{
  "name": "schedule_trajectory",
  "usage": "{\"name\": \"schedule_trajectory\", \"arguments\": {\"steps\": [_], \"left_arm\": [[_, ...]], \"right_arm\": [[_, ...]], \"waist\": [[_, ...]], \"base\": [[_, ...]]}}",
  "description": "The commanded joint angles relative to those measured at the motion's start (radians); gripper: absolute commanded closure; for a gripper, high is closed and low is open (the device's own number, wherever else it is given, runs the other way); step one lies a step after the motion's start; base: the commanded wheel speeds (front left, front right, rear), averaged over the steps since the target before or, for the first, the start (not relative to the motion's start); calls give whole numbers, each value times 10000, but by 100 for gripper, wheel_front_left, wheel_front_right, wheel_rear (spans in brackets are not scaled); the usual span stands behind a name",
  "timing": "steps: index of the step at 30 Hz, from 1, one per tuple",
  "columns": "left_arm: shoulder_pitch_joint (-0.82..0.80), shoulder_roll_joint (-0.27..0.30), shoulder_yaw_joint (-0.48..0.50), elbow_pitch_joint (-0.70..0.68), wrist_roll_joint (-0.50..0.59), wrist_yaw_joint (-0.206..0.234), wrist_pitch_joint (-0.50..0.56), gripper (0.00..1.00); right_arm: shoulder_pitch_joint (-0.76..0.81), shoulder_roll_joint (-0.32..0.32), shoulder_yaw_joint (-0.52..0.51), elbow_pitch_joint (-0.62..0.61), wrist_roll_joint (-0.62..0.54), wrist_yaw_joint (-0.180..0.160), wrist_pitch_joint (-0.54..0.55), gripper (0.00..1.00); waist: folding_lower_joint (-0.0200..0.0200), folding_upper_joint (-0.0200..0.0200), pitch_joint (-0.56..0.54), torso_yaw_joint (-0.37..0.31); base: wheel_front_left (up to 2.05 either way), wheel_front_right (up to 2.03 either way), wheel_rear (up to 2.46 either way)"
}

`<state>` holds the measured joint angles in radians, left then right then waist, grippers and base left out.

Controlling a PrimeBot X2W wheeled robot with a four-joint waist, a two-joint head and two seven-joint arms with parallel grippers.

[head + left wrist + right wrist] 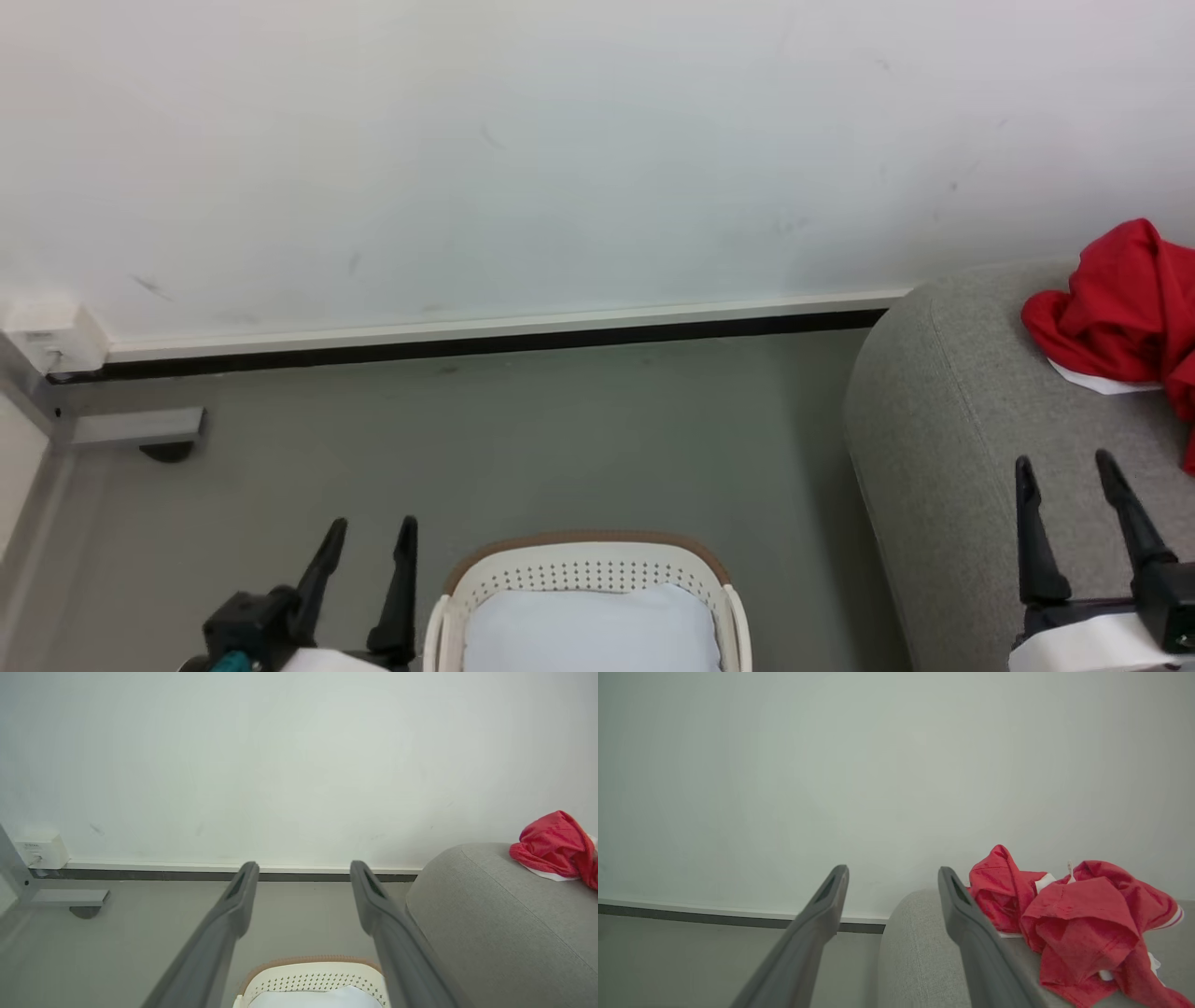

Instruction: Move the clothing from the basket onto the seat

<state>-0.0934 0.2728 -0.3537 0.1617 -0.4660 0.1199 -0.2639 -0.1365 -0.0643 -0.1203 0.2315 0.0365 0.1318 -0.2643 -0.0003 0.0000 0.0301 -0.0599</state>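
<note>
You had the clothing [1083, 914] heaped on the seat [943, 420] and, in the basket [588, 565] between your arms, a white liner [588, 625] showing, so both jaws stood apart and empty, likely with nothing left to lift.

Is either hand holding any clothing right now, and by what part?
Nothing is held. The left hand and right hand are open and empty; the clothing lies on the seat.

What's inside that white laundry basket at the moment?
A plain white sheet lies across the inside of the basket. Anything under it is covered, and the basket's near end is out of frame. The red clothing lies on the sofa.
</note>
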Motion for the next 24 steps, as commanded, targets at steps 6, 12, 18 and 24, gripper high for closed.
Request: {"name": "schedule_trajectory", "arguments": {"steps": [6, 12, 18, 24], "left_arm": [[834, -520, 968, 201, 711, -371, -7, 0], [1194, -994, 1778, 373, 1381, -814, -7, 0], [1483, -1446, 2434, 452, 1993, -1163, -7, 0], [1629, -1806, 2850, 499, 2445, -1343, -7, 0]], "right_arm": [[676, 108, 331, 451, -110, -22, 1, 0], [1014, 128, 750, 976, 94, -22, 1, 0], [821, 128, 1206, 1472, 350, -22, 1, 0], [670, 128, 1348, 1688, 430, -22, 1, 0]], "waist": [[3, 0, -382, 290], [3, 0, -545, 327], [3, 0, -628, 237], [3, 0, -707, 286]], "base": [[0, 0, 0], [0, 0, 0], [0, 0, 0], [0, 0, 0]]}}
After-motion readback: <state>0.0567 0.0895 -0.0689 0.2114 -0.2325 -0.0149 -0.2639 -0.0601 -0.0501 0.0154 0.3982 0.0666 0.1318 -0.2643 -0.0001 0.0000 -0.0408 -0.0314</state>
